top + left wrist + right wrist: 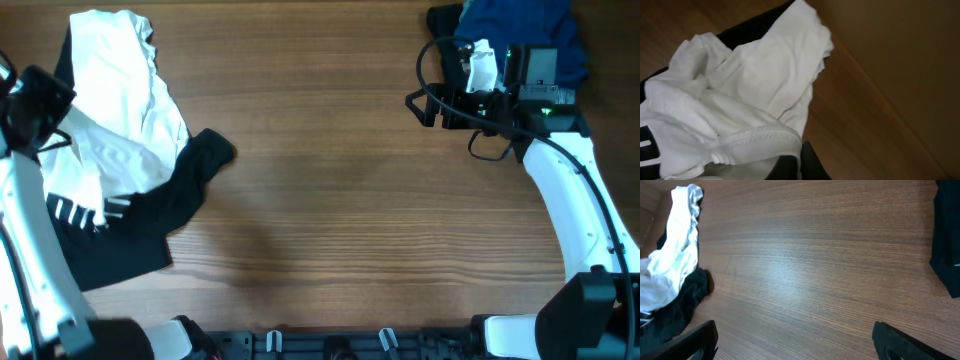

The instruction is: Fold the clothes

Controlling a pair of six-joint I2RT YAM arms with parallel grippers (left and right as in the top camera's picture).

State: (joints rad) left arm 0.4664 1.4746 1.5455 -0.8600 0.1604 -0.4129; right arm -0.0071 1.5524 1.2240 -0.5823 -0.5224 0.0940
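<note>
- Clothes [120,150] lie in one heap at the upper left and left side of the overhead frame, on the wooden table [350,200].
- On top is the white T-shirt [125,90], crumpled and bunched, running from the top edge down toward the middle left.
- Under it is the black garment [120,250], which spreads to the lower left, with a lobe poking out to the right of the shirt.
- A striped print [80,212] shows at the shirt's lower left edge, where white meets black.
- The left half of the left wrist view is filled by folds of the white shirt and a stitched hem, with black cloth beneath it.
- The left gripper [35,100] sits at the far left, against the shirt's left edge. It is closed; whether cloth is pinched between the fingers cannot be made out.
- The right gripper [794,330] is at the upper right of the overhead frame, well apart from the heap. Its fingers are spread wide with only bare wood between them.
- A blue cloth [525,25] lies bunched in the top right corner, behind the right gripper.
</note>
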